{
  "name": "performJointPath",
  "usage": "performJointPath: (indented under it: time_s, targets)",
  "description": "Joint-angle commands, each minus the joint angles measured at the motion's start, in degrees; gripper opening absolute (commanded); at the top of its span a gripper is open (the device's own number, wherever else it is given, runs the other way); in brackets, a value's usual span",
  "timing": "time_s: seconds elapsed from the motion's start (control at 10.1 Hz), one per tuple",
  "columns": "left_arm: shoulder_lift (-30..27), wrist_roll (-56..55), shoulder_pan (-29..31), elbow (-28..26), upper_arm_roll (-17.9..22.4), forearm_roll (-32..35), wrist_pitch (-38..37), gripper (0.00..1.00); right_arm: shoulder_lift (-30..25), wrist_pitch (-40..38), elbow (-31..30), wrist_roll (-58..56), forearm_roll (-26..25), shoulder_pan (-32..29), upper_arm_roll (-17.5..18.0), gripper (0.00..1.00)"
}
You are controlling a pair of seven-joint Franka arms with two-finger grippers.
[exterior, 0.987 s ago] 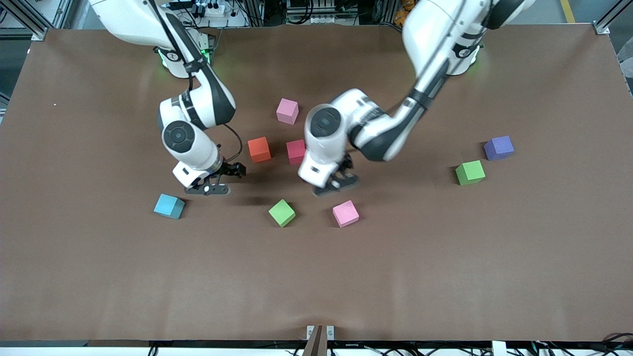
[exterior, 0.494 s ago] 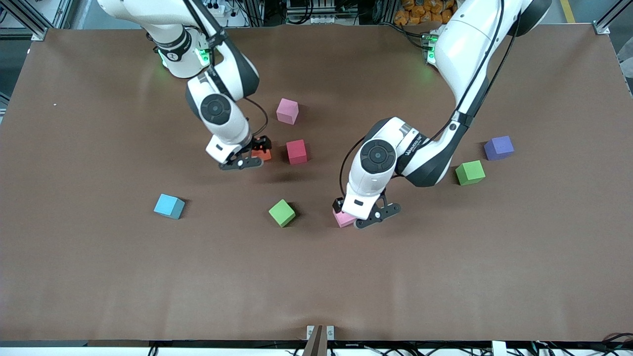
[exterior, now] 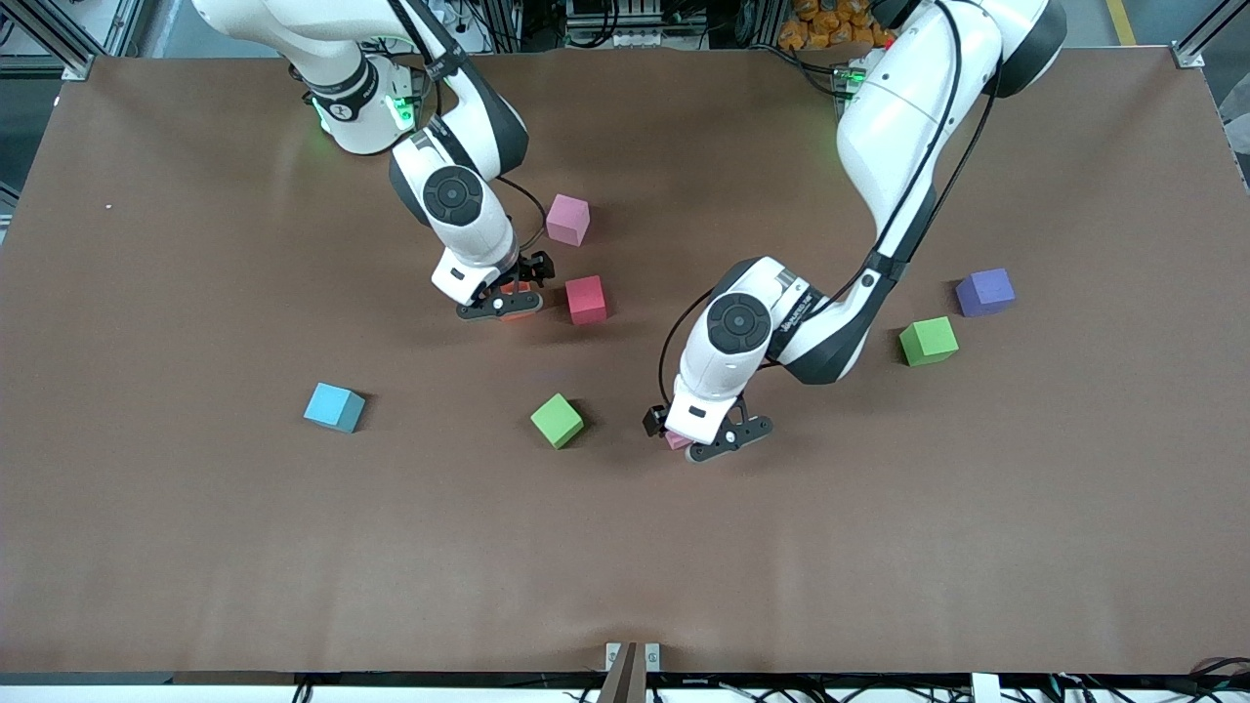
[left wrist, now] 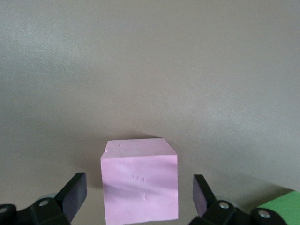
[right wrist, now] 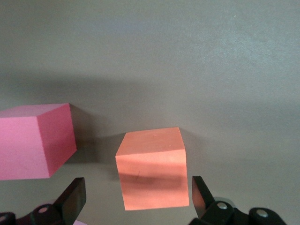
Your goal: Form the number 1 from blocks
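Both our arms have swung over blocks. Our left gripper [left wrist: 139,199] is wide open around the pink block [left wrist: 139,185]; our right gripper [right wrist: 138,197] is wide open around the orange block [right wrist: 152,174], beside the red block [exterior: 586,299]. They look soft and light, so we squeeze the flat sides gently.

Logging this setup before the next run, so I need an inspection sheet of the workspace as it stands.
Surface: brown table, bare cover.
Job's things: eight blocks, scattered, no figure formed. Pink block between the left gripper's fingers; orange block between the right's; red block beside it; light pink block; two green blocks; purple block; light blue block.
Clutter: nothing seen.
Grippers: left gripper and right gripper open, low over their blocks.
Cables: black leads along both arms.
Surroundings: frame and equipment at the table's edge.
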Motion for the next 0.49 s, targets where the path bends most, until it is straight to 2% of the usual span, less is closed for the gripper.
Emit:
performJointPath:
  time_s: [0.0,0.2,0.39]
  targets:
    - [-0.2,-0.8,-0.9,0.2,1.0,0.9,0.4,1.00,1.0,1.5,-0.5,0.4,0.1,0.3,-0.1,1.00]
    - [0.8,-0.9,-1.3,0.3,1.5,0.9,0.5,1.00,1.3,1.7,-0.4,-0.1,-0.2,0.1,-0.2,1.00]
    - [1.4,-1.1,-4.0,0.4,4.6,0.8,0.7,1.00,1.6,1.7,-0.4,-0.3,-3.0,-0.2,-0.2,1.00]
